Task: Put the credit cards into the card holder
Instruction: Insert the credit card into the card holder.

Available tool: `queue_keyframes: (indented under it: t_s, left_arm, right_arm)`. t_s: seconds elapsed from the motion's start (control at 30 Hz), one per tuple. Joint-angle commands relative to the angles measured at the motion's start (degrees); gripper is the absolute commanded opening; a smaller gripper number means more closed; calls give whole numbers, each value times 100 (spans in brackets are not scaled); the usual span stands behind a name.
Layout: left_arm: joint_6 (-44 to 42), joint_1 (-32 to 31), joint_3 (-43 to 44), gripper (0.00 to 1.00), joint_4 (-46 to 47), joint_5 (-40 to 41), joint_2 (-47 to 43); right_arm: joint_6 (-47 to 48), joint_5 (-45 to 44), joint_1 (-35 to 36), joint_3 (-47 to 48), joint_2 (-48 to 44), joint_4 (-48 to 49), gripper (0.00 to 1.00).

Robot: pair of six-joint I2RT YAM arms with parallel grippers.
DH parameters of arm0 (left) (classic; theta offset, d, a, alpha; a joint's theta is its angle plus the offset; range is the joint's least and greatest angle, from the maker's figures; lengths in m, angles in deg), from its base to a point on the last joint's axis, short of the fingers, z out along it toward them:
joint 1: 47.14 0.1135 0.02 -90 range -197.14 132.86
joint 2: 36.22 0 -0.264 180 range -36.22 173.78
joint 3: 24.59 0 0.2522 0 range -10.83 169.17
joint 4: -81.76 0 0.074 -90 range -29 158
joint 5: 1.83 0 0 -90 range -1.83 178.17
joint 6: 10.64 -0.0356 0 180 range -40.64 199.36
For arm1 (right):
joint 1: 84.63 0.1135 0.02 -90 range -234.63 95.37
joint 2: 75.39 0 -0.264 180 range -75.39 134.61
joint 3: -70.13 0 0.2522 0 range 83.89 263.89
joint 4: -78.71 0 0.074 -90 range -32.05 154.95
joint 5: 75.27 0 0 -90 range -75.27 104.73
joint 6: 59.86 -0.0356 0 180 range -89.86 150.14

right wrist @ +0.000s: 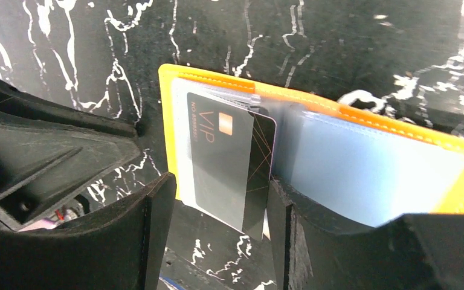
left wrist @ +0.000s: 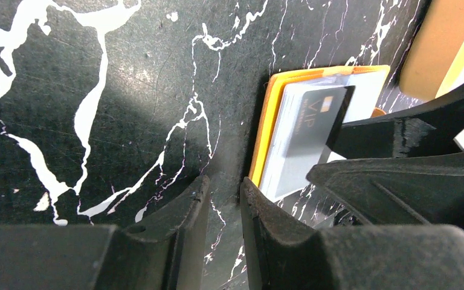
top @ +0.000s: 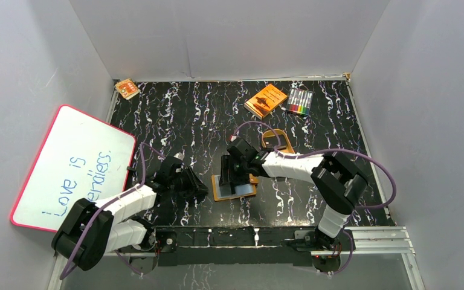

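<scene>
The right claw [right wrist: 217, 199] is standing open around a dark card [right wrist: 232, 166] half tucked into the orange wallet [right wrist: 175, 115] on the table [top: 175, 121]. Next, push it fully in. The left claw [left wrist: 225, 211] is nearly closed, holding nothing.

We saw a black tabletop veined in white like polished marble [left wrist: 127, 72], smooth with a soft sheen. The orange leather card holder [right wrist: 170, 109] looked matt, stitched along its edge, with clear glossy plastic pockets. The dark grey plastic card [right wrist: 229, 163] shone faintly. The black plastic fingers [right wrist: 151, 241] appeared matt and slightly grainy. The white board with its pink rim [top: 72, 166] looked glossy.
</scene>
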Motion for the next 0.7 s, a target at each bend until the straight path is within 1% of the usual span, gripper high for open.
queue_keyframes:
  t_s: [0.0,0.13,0.27,0.37,0.47,0.6,0.67]
  left_arm:
    - [-106,-19,62,24,-270,95,-171]
    - [-116,-19,81,24,-236,78,-145]
    - [-112,-19,98,24,-189,36,-105]
    - [-122,-19,113,24,-182,50,-93]
    - [-129,-19,143,24,-172,53,-52]
    - [-133,-19,192,24,-126,26,33]
    - [-134,-19,218,24,-107,17,70]
  right_arm:
    - [217,-470,7,230,-388,-400,63]
    - [260,-630,3,230,-447,-419,60]
    - [341,-852,3,263,-480,-576,63]
    - [403,-999,-4,233,-507,-612,61]
    - [500,-1123,-10,245,-520,-664,51]
    - [616,-1186,-36,259,-518,-709,30]
    - [657,-1191,-51,269,-492,-758,22]
